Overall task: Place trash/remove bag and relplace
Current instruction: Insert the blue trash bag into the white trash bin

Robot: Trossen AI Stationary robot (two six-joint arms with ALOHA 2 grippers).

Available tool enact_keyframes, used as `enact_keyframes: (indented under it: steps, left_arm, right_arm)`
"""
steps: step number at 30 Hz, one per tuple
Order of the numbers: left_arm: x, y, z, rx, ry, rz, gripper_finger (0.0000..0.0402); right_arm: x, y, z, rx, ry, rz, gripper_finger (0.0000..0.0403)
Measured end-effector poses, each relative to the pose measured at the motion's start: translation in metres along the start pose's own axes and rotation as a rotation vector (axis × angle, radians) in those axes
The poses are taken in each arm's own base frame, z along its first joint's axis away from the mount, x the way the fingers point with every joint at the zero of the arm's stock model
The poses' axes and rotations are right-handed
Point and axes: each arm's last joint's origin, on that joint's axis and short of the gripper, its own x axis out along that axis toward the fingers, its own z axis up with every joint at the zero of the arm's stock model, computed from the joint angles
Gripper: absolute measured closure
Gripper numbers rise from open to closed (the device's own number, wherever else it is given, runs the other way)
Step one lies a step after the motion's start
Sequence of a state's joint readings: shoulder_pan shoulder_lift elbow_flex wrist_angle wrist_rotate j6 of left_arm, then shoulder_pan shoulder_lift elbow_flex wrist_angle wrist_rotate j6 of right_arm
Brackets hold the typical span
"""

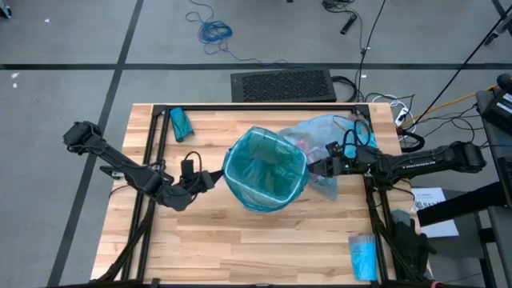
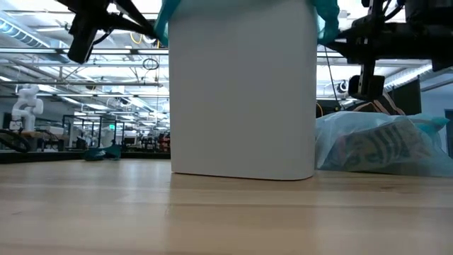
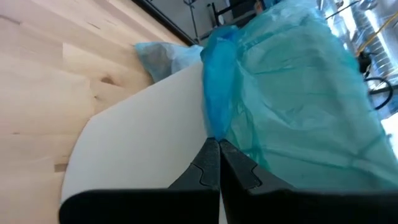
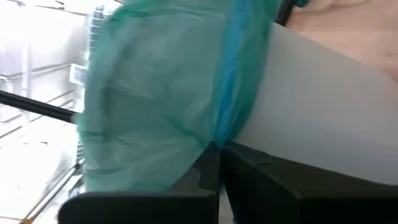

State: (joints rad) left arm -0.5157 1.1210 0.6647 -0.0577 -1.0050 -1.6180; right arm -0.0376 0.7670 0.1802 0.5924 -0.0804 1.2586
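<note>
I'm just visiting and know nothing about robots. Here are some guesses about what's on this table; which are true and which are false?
1. The white plastic bin has a teal-green plastic liner in it. True.
2. A filled pale-blue see-through bag lies on the wooden table beside the bin. True.
3. The left gripper is wide open above the bin. False: it is shut on the liner's edge at the bin's rim.
4. The right gripper is at the opposite side of the rim, shut on the liner. True.
5. The bin lies tipped on its side. False: it stands upright.
</note>
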Motion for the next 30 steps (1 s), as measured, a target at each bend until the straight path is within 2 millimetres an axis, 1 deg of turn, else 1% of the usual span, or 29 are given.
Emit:
enact_keyframes:
  steps: [8, 15, 22, 30]
  left_arm:
    - [0.008, 0.008, 0.000, 0.011, 0.030, 0.064, 0.0402]
    - [0.018, 0.016, -0.011, 0.020, 0.078, 0.111, 0.0402]
    - [0.026, 0.019, -0.023, 0.012, 0.093, 0.107, 0.0402]
    - [0.029, 0.019, -0.027, 0.003, 0.093, 0.100, 0.0402]
  right_arm:
    - [0.000, -0.008, -0.003, -0.001, 0.027, -0.084, 0.0402]
    - [-0.001, -0.013, -0.004, -0.006, 0.042, -0.134, 0.0402]
    - [-0.002, -0.019, -0.006, -0.004, 0.063, -0.201, 0.0403]
    - [-0.002, -0.021, -0.007, -0.011, 0.066, -0.215, 0.0403]
